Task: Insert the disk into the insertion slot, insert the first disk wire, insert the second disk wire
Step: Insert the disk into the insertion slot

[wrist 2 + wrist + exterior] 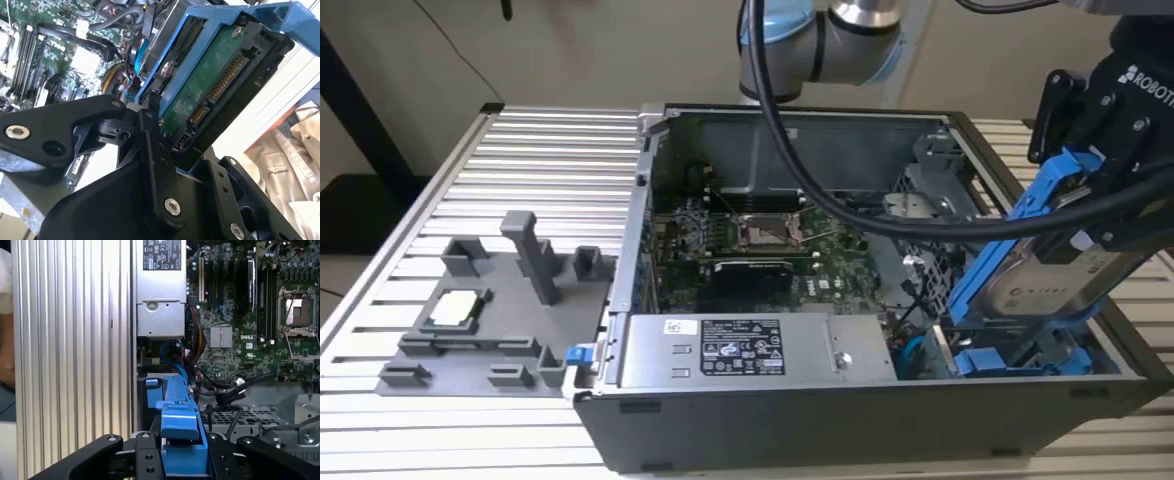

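The gripper (pixel 1083 170), clamped on the upper end of the disk (pixel 1047 265), held the drive steeply tilted over the near corner of the open computer case (pixel 854 430), at the exterior view's right. The disk's long axis ran from the gripper down and toward the exterior view's left. Its lower end met the insertion slot (pixel 1067 350), which lay below the gripper in the grey drive cage. In the first wrist view the black fingers (pixel 147 450) pressed on either side of the blue frame (pixel 177 425), closed on it with no gap to be seen. The second wrist view showed the disk's green circuit board and its connector edge (pixel 225 85) close to the fingers. How deep the lower end sat in the slot was hard to judge, as the cage wall and blue tabs hid it. Black cables (pixel 235 387) lay loose beside the motherboard (pixel 747 235); which of them served the disk could not be made out.
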Tool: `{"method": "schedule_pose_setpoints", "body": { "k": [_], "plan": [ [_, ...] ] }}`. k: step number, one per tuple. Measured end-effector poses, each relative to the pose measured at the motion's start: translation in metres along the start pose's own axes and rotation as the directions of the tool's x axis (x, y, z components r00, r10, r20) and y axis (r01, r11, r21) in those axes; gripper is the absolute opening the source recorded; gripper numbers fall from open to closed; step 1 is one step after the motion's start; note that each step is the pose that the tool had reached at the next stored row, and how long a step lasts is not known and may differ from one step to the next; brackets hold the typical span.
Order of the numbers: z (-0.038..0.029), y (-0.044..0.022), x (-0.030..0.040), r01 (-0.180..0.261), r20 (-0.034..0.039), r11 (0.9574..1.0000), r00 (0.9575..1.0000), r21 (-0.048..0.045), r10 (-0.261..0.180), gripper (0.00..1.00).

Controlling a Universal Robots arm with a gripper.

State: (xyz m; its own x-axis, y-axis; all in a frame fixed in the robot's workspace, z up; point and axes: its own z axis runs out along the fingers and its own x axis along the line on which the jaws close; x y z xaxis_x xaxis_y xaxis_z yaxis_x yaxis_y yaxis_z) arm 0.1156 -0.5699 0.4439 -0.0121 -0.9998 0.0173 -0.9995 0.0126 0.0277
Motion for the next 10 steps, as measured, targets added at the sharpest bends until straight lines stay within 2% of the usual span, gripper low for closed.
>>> {"method": "schedule_pose_setpoints", "body": {
  "k": [10],
  "plan": [
    [0.0105,-0.0039,-0.0002,0.004,0.0004,1.0000,1.0000,0.0001,-0.004,0.33]
  ]
}}
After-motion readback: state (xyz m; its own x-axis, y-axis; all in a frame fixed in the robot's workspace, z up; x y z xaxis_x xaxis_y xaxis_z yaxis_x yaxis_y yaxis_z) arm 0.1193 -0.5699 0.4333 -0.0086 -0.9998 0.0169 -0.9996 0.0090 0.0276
